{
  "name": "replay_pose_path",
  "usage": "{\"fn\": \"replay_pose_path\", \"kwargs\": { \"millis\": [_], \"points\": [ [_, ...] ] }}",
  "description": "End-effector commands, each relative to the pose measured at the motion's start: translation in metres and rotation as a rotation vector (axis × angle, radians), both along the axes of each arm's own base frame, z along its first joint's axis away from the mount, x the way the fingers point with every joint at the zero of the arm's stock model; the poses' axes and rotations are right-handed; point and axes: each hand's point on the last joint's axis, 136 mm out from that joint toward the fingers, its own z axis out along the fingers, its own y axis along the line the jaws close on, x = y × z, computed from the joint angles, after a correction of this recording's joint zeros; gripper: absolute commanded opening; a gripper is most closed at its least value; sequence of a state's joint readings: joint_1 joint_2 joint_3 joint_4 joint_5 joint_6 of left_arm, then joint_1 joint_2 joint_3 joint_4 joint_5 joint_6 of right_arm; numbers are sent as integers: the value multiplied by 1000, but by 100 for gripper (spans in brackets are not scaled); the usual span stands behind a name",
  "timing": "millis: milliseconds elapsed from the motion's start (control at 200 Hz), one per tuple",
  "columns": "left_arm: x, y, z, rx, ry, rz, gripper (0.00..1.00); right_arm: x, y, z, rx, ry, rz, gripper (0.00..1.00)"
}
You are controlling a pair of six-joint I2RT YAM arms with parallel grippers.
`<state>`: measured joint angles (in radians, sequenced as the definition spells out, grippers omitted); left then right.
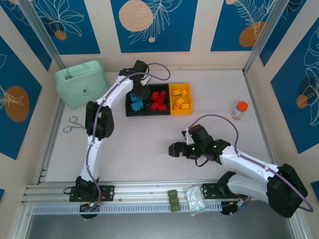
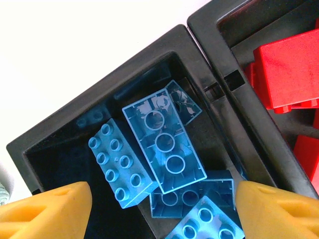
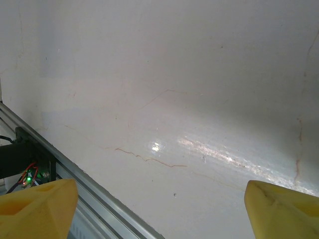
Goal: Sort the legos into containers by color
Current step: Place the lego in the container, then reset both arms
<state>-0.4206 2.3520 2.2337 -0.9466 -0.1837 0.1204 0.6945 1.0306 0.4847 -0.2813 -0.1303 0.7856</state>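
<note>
Beneath the left gripper — spread wide, empty, like the right gripper — blue studded legos.

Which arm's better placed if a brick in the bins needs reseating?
Left. The left end effector hangs open directly over the black bin holding the blue bricks, next to the red bricks. The right end effector is open over bare table, well short of the bins.
</note>
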Motion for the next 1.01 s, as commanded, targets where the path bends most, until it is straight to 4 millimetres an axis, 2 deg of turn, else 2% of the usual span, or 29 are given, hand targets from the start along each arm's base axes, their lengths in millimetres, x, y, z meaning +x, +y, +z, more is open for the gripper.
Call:
{"fn": "replay_pose_path", "kwargs": {
  "millis": [0,270,505,715,745,765,1000],
  "points": [
    [-3,3,18,-43,-7,28,76,-1,3,8,9,-17,15,87],
    [-23,-3,48,-163,-29,54,78,6,5,17,16,-62,12,88],
    [-61,4,66,-256,-55,99,83,26,7,39,-1,-164,19,90],
    [-106,25,76,-321,-112,164,93,65,1,67,-49,-293,-26,97],
    [-112,30,78,-324,-125,175,95,71,-1,70,-52,-309,-35,98],
    [-117,33,78,-327,-131,182,100,75,-3,72,-54,-318,-42,98],
    [-165,74,90,-316,-253,260,99,117,-28,91,-125,-406,-152,99]
  ]
}}
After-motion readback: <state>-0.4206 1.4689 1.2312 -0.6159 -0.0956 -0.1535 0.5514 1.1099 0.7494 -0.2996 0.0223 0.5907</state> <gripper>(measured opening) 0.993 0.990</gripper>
